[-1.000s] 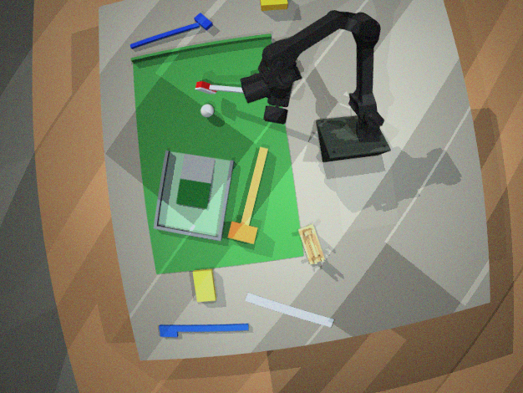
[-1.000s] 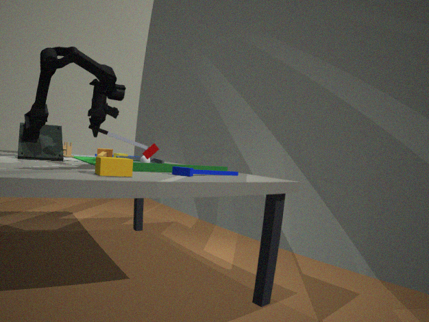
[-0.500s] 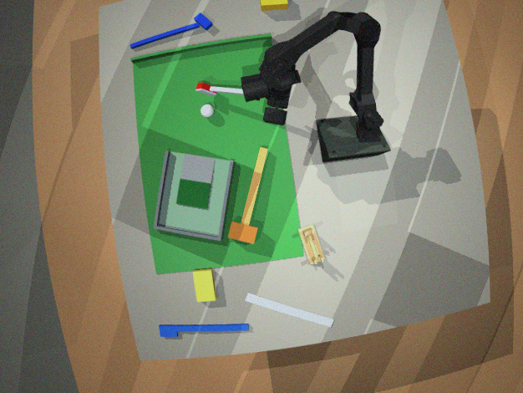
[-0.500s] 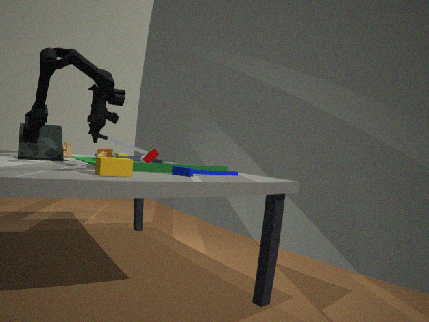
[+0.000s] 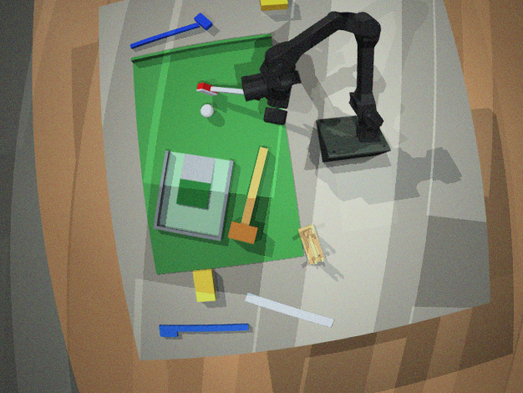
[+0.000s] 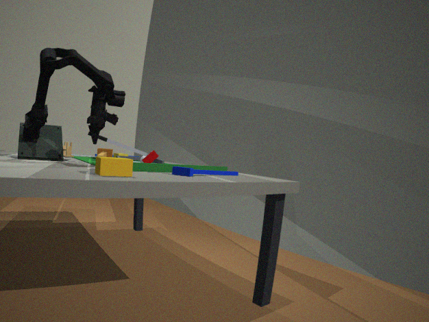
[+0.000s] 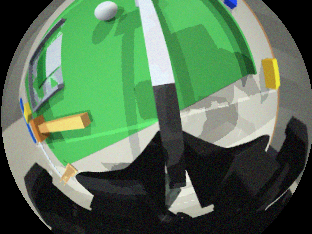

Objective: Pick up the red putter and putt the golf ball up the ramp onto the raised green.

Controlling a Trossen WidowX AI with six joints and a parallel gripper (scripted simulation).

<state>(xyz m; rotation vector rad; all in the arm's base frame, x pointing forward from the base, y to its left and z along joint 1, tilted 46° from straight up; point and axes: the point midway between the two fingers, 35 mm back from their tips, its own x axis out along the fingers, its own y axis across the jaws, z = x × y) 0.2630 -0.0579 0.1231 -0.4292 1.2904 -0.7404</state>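
Red putter (image 5: 227, 89) (image 6: 125, 147) (image 7: 159, 55): held clenched by the dark grip in the gripper (image 5: 276, 99) (image 6: 95, 139) (image 7: 167, 133), slanting down toward the golf ball (image 5: 206, 110) (image 6: 142, 158) (image 7: 106, 11). Ends in a tilted red head with a pale face, near the ball and apart from it in the top view, on the side away from the ramp (image 5: 197, 167).

Golf ball: rests on the green mat (image 5: 169, 126), between putter head and ramp. Farther from the ball, beyond the ramp's near edge: the grey-walled raised green (image 5: 228, 186) (image 7: 62, 87).

Also on the ball's ramp side: an orange-headed mallet (image 5: 254, 186) (image 7: 62, 124), lying just beside the walls, off to one side of the ramp, handle end nearer the ball than the head.

Behind the putter head, seen from the ball: a low green rail (image 5: 202, 47) (image 6: 179, 166), then a blue mallet (image 5: 202, 21) (image 6: 182, 170) and a yellow block (image 5: 273, 4) (image 6: 114, 166) (image 7: 271, 73).

Well apart from the ball, past the raised green: another yellow block (image 5: 204, 285), a blue L-shaped club (image 5: 202, 328), a whitish bar (image 5: 289, 309) and a small pronged wooden object (image 5: 312, 244) (image 6: 68, 149) (image 7: 69, 173).
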